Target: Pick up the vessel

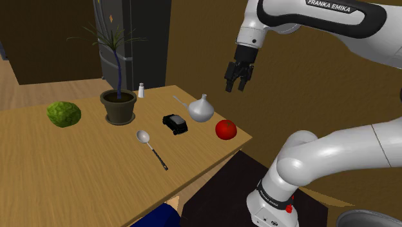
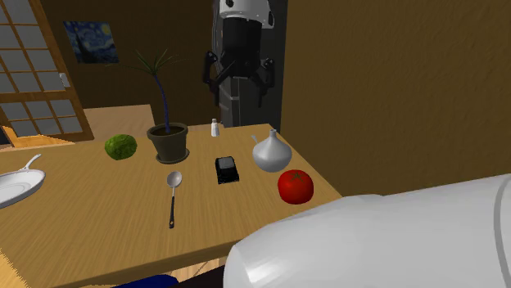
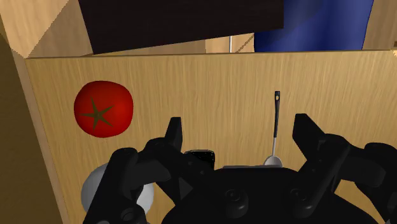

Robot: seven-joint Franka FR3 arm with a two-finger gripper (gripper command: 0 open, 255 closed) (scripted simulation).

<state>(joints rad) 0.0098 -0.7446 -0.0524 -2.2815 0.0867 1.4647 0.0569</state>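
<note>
The vessel (image 1: 201,109) is a grey, round-bellied flask with a narrow neck, standing near the table's right edge in the shoulder view. It also stands right of centre on the table in the second exterior view (image 2: 270,152). My black gripper (image 1: 236,82) hangs open well above the table, higher than the vessel and to its right in the shoulder view. In the second exterior view the gripper (image 2: 237,92) hovers above and to the left of the vessel with its fingers spread. In the wrist view the gripper (image 3: 239,124) holds nothing, and the vessel (image 3: 95,186) peeks out beside the hand, partly hidden by it.
A red tomato (image 1: 225,129) lies close to the vessel at the table edge. A small black object (image 1: 174,123), a spoon (image 1: 149,146), a potted plant (image 1: 118,105), a white shaker (image 1: 141,90) and a green leafy ball (image 1: 64,114) share the wooden table (image 1: 77,167). A white pan (image 2: 20,184) sits far left.
</note>
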